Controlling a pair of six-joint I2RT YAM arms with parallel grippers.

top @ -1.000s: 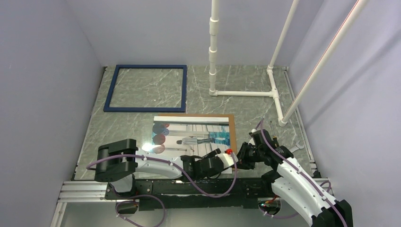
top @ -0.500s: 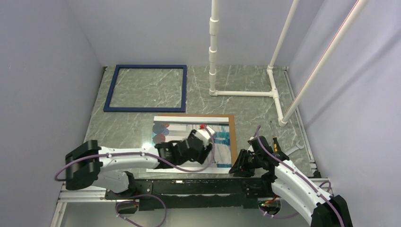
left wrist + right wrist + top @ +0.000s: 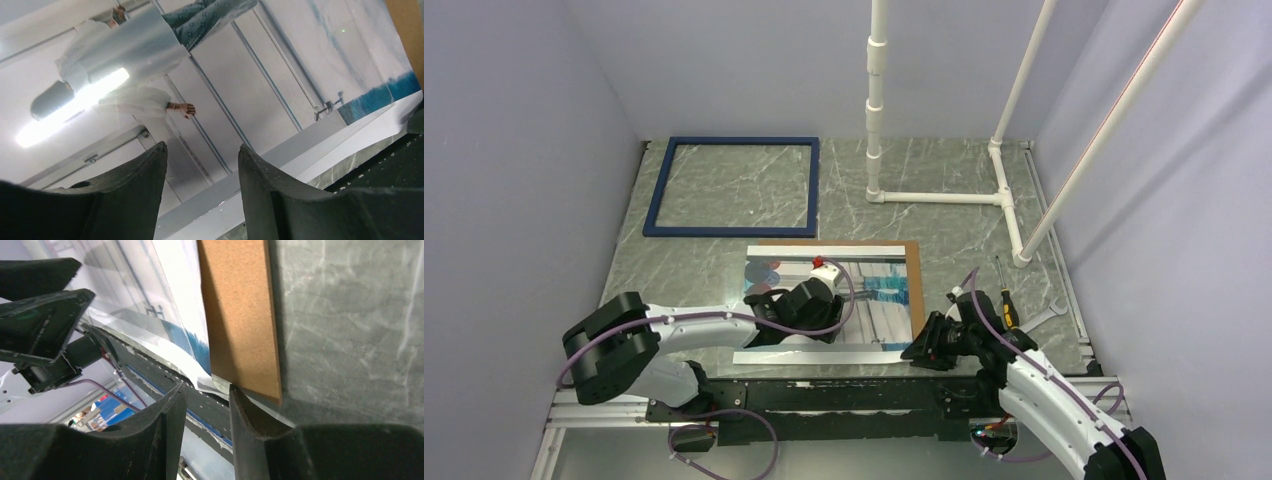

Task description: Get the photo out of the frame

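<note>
Photo (image 3: 879, 300) looks thin, glossy, bendable: pinch its near right corner. My right gripper (image 3: 206, 388) and left gripper (image 3: 201, 147) stand spread.

Plain lavender-grey walls (image 3: 514, 150) enclose a grey-green marble-patterned tabletop (image 3: 924, 170); white pipes (image 3: 876, 100) stand at its far right under even light

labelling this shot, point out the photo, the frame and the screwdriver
the photo (image 3: 884, 305), top view, pale blue printed area near its right side
the frame (image 3: 729, 231), top view, middle of its near navy bar
the screwdriver (image 3: 1008, 308), top view, yellow and black handle
</note>
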